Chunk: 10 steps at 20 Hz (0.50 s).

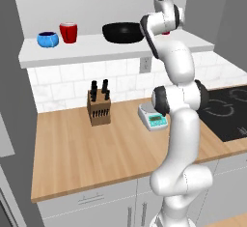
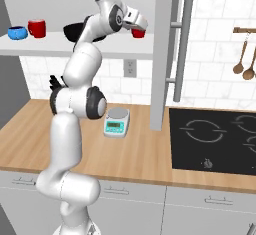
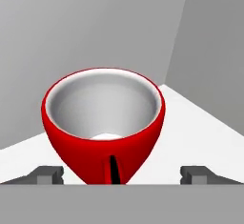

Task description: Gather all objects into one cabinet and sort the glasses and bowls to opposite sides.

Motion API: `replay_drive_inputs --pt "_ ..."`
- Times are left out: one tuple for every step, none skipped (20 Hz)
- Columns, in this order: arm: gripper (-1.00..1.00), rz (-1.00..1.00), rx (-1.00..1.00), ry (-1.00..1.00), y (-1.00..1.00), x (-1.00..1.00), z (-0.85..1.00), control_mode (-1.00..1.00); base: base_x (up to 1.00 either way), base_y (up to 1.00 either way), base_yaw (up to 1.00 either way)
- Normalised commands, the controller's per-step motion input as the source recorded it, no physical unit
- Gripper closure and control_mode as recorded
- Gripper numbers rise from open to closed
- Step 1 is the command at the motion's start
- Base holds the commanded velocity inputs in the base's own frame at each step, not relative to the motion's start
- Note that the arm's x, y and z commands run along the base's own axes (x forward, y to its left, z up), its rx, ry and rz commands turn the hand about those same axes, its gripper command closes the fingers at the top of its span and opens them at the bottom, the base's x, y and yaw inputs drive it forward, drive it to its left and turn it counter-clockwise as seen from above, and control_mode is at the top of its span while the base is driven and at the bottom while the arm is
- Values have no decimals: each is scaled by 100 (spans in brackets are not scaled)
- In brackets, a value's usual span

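A red cup (image 3: pixel 103 127) stands upright on the pale shelf (image 3: pixel 190 123), its rim pale and its inside grey. It sits between the two dark fingertips (image 3: pixel 45 174) of the end effector (image 3: pixel 121 174), which stand wide apart, one at each side of the cup's base and clear of it. Behind the cup rise the plain back wall (image 3: pixel 86 37) and a darker side panel (image 3: pixel 214 42).

White tile wall (image 1: pixel 67 83), wooden counter (image 1: pixel 87 148)
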Motion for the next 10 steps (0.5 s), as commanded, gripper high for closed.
replay_drive_inputs --pt "100 -2 0 0 -2 0 -16 -100 0 0 0" --pt "100 -1 0 0 0 0 -19 -100 0 0 0" --pt "100 -1 0 0 0 1 -21 -100 0 0 0" --pt "100 0 0 0 -3 0 -22 -100 0 0 0" --pt "100 0 1 0 -6 0 -26 -100 0 0 0" --pt "100 0 0 0 -2 0 -26 -100 0 0 0" --pt "100 0 0 0 0 0 -27 -100 0 0 0" --pt "100 0 1 0 -4 0 -27 -100 0 0 0" --pt "100 0 2 0 -6 0 -24 -100 0 0 0" --pt "100 0 3 0 -11 0 -17 -100 0 0 0"
